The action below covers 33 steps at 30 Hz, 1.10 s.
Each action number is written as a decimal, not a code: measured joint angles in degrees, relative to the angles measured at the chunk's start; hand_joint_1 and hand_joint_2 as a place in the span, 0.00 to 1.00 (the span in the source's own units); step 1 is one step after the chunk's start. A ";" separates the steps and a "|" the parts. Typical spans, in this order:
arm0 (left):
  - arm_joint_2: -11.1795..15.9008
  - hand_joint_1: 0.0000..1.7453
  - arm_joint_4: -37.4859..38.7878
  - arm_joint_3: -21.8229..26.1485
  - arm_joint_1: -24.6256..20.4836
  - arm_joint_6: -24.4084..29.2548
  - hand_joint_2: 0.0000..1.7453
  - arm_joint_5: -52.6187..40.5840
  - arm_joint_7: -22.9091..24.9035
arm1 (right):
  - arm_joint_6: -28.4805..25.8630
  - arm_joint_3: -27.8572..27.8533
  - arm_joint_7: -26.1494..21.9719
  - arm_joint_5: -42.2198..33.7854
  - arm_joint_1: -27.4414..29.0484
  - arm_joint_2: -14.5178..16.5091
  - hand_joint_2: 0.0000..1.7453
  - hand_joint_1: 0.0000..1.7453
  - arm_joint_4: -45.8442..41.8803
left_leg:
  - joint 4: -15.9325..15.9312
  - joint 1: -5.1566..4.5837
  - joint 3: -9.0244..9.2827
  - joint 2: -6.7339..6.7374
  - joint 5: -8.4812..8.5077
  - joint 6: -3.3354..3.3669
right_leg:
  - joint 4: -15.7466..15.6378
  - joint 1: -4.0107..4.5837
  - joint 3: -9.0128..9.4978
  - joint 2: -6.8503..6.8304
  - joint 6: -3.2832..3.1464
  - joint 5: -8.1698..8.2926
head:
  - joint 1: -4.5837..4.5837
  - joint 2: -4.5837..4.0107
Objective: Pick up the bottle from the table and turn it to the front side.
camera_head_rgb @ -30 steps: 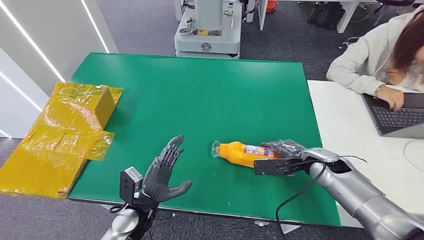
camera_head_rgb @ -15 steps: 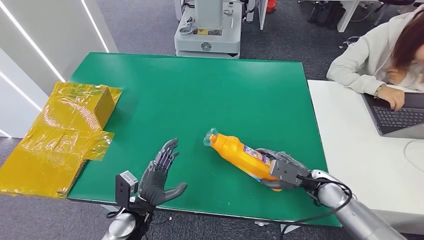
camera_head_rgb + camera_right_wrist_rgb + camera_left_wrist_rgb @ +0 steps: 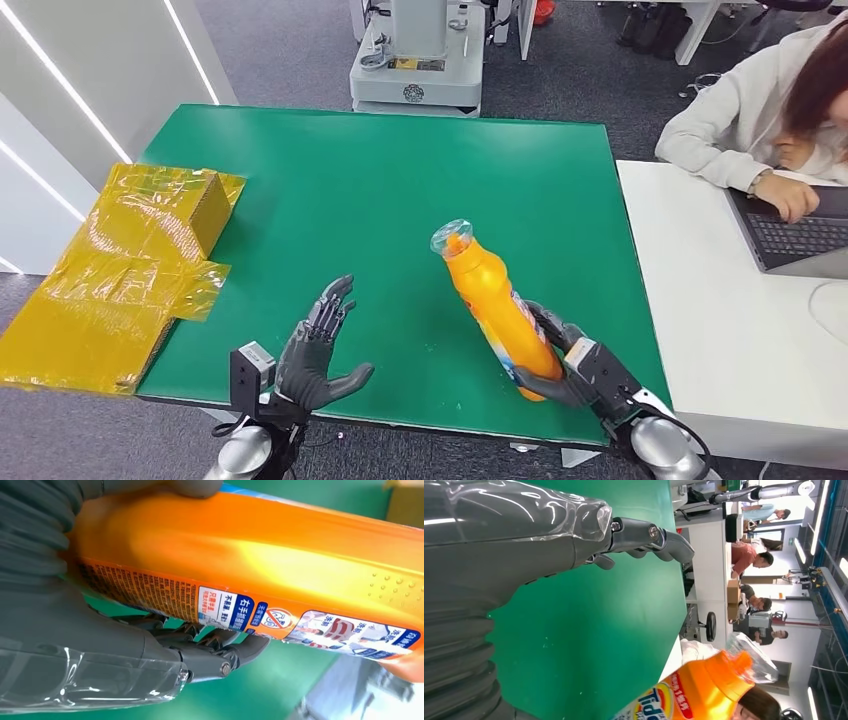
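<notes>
An orange detergent bottle (image 3: 497,304) with a clear wrap over its cap is lifted off the green table (image 3: 380,180), tilted with the cap up and away from me. My right hand (image 3: 575,366) grips its lower body near the table's front edge. The right wrist view shows the bottle (image 3: 260,565) close up, its printed label facing the camera and dark fingers (image 3: 210,647) curled under it. My left hand (image 3: 315,350) hovers open at the front edge, fingers spread, to the left of the bottle. The left wrist view has the bottle's (image 3: 694,690) shoulder and logo beyond the left hand (image 3: 499,545).
A cardboard box wrapped in yellow film (image 3: 120,265) sits at the table's left edge. A white desk (image 3: 720,300) adjoins on the right, where a person (image 3: 760,110) works at a laptop (image 3: 795,235). A grey machine base (image 3: 415,60) stands beyond the far edge.
My right hand has lifted the bottle from lying on the table and swung it toward upright, cap rising away from me, while drawing back toward the front edge. The left hand barely moved.
</notes>
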 joint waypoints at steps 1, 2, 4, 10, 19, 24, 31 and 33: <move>0.01 0.00 0.00 0.00 -0.02 0.01 1.00 0.01 -0.05 | -0.98 -0.63 -0.01 0.60 0.75 0.30 1.00 1.00 -0.92 | 0.00 0.00 0.00 0.00 0.00 0.00 | 0.00 0.00 0.00 0.00 0.00 0.00 | 0.01 0.00; 0.02 0.00 0.00 0.00 -0.05 -0.14 1.00 0.10 -0.07 | -2.07 -1.21 -0.06 1.39 1.48 0.61 1.00 1.00 -1.86 | 0.00 0.00 0.00 0.00 0.00 0.00 | 0.00 0.00 -0.01 0.01 0.00 0.00 | 0.00 0.00; 0.11 0.00 0.01 0.00 -0.37 -1.63 1.00 1.13 0.40 | -4.45 -2.22 -0.49 3.31 2.80 1.31 1.00 1.00 -3.69 | 0.00 0.00 -0.01 0.01 0.00 0.00 | 0.00 0.00 -0.04 0.02 0.00 0.00 | -0.01 0.00; 0.96 0.00 0.88 -0.05 -6.39 -15.25 1.00 10.58 7.94 | -8.28 -4.08 -3.51 6.92 3.30 3.56 1.00 1.00 -6.74 | 0.00 0.01 -0.04 0.02 0.06 0.00 | 0.03 0.01 -0.07 0.01 -0.02 0.05 | -0.01 0.00; 1.09 0.00 7.87 -0.83 -23.43 -22.74 1.00 20.07 16.06 | -8.93 -1.67 -3.68 12.46 -3.17 7.81 1.00 1.00 -5.32 | 0.01 0.02 -0.11 0.09 0.31 -0.01 | 0.06 0.02 -0.18 0.08 -0.06 0.33 | -0.01 0.00; -0.25 0.00 12.54 -1.82 -32.97 -22.63 1.00 23.20 18.90 | -8.15 2.95 -1.62 14.40 -9.40 11.70 1.00 1.00 -1.01 | 0.01 0.02 -0.15 0.16 0.36 -0.02 | 0.07 0.02 -0.25 0.14 -0.09 0.40 | -0.01 0.00; -0.89 0.00 16.28 -3.57 -37.43 -14.55 1.00 10.85 16.88 | -7.31 6.19 0.36 13.15 -11.71 13.77 1.00 1.00 5.00 | 0.01 0.01 -0.25 0.16 0.35 -0.02 | 0.06 0.02 -0.33 0.14 -0.09 0.39 | -0.01 0.00; -1.10 0.00 18.44 -3.85 -38.15 -15.09 1.00 9.88 17.38 | -7.81 7.01 0.16 13.07 -11.96 14.17 1.00 1.00 7.62 | 0.01 0.00 -0.26 0.16 0.35 -0.02 | 0.05 0.01 -0.35 0.14 -0.09 0.39 | -0.02 0.00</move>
